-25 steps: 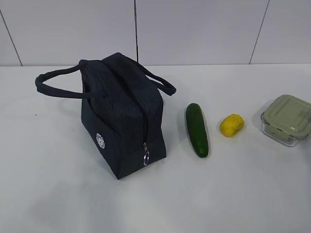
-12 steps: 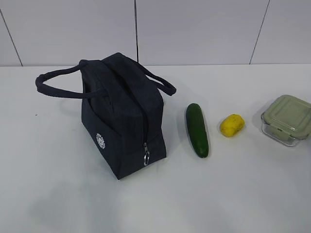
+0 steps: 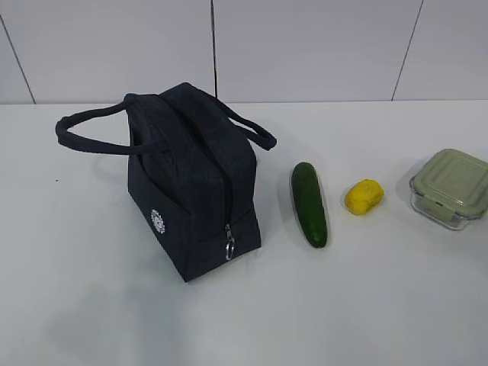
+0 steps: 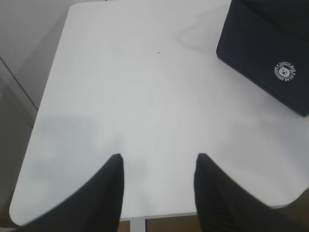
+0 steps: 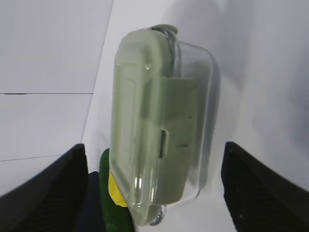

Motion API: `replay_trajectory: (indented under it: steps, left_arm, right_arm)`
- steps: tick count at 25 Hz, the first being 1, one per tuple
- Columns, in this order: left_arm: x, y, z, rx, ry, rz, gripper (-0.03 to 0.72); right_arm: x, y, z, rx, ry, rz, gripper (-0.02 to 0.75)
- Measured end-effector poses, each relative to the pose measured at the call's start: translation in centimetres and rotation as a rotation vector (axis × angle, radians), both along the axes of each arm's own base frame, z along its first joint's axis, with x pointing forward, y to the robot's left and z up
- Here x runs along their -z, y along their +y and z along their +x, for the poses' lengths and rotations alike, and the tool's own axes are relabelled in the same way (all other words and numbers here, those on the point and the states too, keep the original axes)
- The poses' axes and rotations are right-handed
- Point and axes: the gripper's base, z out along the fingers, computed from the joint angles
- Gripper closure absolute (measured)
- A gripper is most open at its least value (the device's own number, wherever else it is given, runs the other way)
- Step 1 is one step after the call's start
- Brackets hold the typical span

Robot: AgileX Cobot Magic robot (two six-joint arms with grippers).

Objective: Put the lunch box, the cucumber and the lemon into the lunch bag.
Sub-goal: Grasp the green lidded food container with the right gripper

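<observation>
The right gripper (image 5: 154, 188) stands wide apart with the lunch box (image 5: 161, 130) directly ahead between its fingers, untouched. The left gripper (image 4: 157, 188) is parted over bare table (image 4: 120, 96), the lunch bag (image 4: 270, 53) ahead to its right. The zipper looks open — things can go in, but the smooth box could slip if clamped off-centre.

On the white table (image 3: 91, 305), the boxy dark navy fabric lunch bag (image 3: 191, 183) stands at left. To its right, in a row: smooth dark green cucumber (image 3: 309, 203) just beside, small yellow lemon (image 3: 364, 196) next, clear sage-lidded lunch box (image 3: 451, 187) farthest right. All apart, none touching.
</observation>
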Motion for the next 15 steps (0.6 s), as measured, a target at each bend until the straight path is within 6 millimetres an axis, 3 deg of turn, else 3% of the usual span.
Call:
replay_trajectory:
  steps: [4,15]
  left_arm:
    - [0.0,0.0,0.0,0.0,0.0,0.0,0.347]
    - [0.0,0.0,0.0,0.0,0.0,0.0,0.347]
  right_arm:
    - [0.9,0.4,0.3,-0.02,-0.007,-0.017,0.116]
    - [-0.4,0.1,2.3,-0.048,-0.074,-0.079,0.14]
